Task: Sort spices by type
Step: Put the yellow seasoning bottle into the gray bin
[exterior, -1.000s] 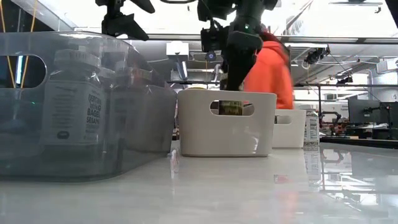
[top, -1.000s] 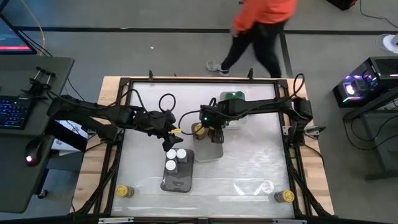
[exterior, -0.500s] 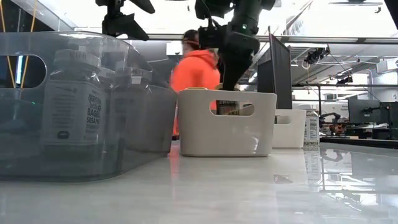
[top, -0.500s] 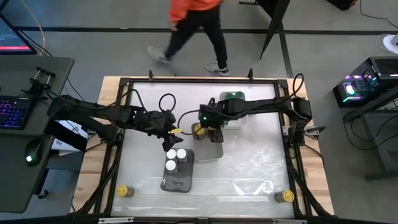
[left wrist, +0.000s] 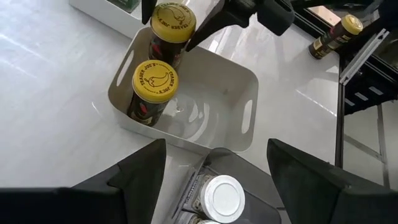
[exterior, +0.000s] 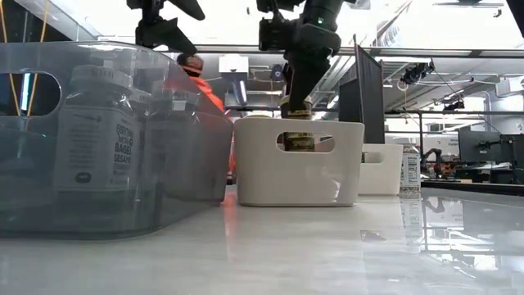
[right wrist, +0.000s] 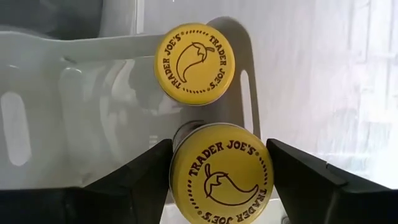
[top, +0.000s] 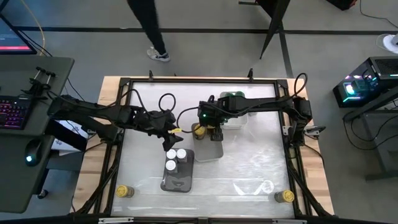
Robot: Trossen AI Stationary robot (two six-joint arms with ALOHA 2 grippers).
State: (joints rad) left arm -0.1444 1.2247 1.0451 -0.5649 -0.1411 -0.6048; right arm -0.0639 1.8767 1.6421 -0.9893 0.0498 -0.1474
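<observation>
The right gripper (right wrist: 219, 180), jaws around a yellow-lidded glass spice jar (right wrist: 221, 171) over the white plastic tray (left wrist: 230, 93) mid-table, likely needs lowering it beside its twin (right wrist: 194, 62); the left gripper (left wrist: 214, 171) waits open.

A walking person (top: 149, 28) is cut off by the high view's top edge; in the low view, a grey tray (exterior: 106, 139) runs off the left edge.

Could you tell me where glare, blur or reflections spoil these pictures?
High view: glare streaks the glossy table. Low view: the near grey tray looms soft and hazy, the tabletop mirrors the white tray, and the person behind is smeared. Right wrist view: the yellow lids are crisp.
</observation>
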